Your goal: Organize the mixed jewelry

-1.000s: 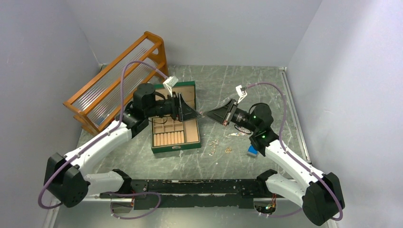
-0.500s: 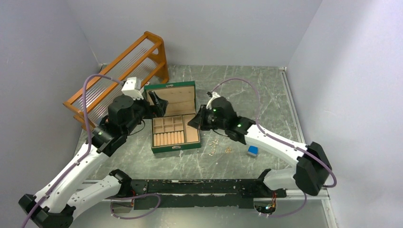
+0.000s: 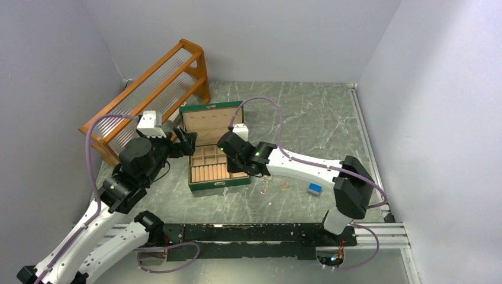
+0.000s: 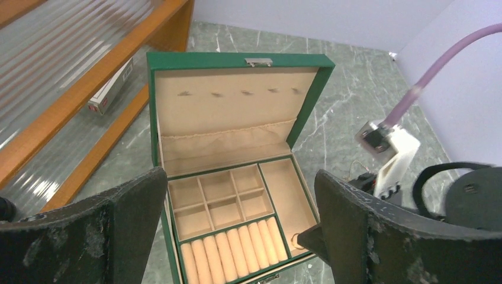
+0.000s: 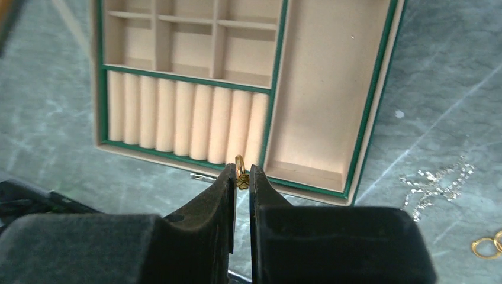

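Note:
The green jewelry box (image 3: 219, 184) stands open, its beige compartments bare. My right gripper (image 3: 235, 171) is shut on a small gold ring with a clover charm (image 5: 240, 171), held over the box's front edge, between the ring rolls and the large right compartment. The ring also shows in the left wrist view (image 4: 296, 241). My left gripper (image 3: 183, 144) is open and empty, hovering at the box's left side and looking down into it (image 4: 240, 174). The rest of the mixed jewelry (image 3: 269, 180) lies on the table right of the box: a thin chain (image 5: 435, 180) and gold rings (image 5: 485, 245).
A small blue block (image 3: 315, 189) lies on the table right of the jewelry. An orange wooden rack (image 3: 148, 100) stands at the back left, close to the box and my left arm. The box lid (image 4: 231, 100) stands upright at the back.
My right gripper has swung left and down from mid-air to over the box's front right part. My left gripper has drawn back to the left of the box.

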Available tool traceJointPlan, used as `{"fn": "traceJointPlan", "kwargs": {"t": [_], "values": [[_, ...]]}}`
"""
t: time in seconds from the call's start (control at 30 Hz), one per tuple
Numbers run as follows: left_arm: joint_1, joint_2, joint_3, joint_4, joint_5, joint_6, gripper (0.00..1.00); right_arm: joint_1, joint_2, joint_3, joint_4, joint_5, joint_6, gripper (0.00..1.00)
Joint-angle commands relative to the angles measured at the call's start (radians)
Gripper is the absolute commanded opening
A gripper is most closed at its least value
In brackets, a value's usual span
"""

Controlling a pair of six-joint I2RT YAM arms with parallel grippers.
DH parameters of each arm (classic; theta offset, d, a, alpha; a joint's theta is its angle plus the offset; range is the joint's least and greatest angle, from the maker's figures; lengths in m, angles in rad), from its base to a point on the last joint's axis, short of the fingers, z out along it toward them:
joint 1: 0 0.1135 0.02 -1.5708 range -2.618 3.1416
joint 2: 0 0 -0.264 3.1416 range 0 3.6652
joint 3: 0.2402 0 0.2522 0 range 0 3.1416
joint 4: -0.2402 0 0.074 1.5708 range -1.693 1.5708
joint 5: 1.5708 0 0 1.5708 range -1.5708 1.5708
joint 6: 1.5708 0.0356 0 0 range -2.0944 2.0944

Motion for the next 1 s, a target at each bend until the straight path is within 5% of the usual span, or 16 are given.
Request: {"fn": "traceJointPlan", "kwargs": {"t": [0.0, 0.97], "values": [[0.005, -0.016, 0.012, 0.011, -0.013, 0.01, 0.98, 0.027, 0.053, 0.065, -0.124, 0.113, 0.025, 0.02], [0.006, -0.051, 0.042, -0.1, -0.162, -0.04, 0.98, 0.084, 0.28, 0.248, -0.222, 0.234, 0.044, 0.01]]}}
